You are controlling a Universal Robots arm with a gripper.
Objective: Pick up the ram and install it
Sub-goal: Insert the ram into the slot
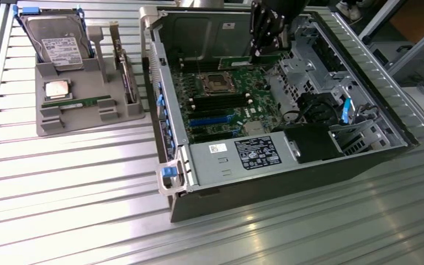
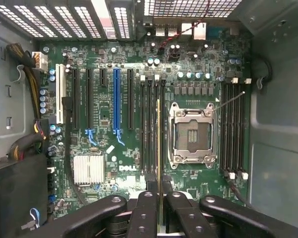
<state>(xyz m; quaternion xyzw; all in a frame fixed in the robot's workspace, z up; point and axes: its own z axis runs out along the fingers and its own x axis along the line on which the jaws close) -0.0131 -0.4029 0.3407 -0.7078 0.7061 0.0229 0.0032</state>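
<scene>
Ribbed worktop [image 1: 64, 176] is carrying an open computer case [image 1: 286, 185].
Fingers [image 2: 150, 184] are clamping the ram [image 2: 158, 139] over its motherboard [image 2: 109, 158].

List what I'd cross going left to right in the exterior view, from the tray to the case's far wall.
In order: hard drive → upright card → CPU socket → gripper holding the ram → blue tab.
</scene>
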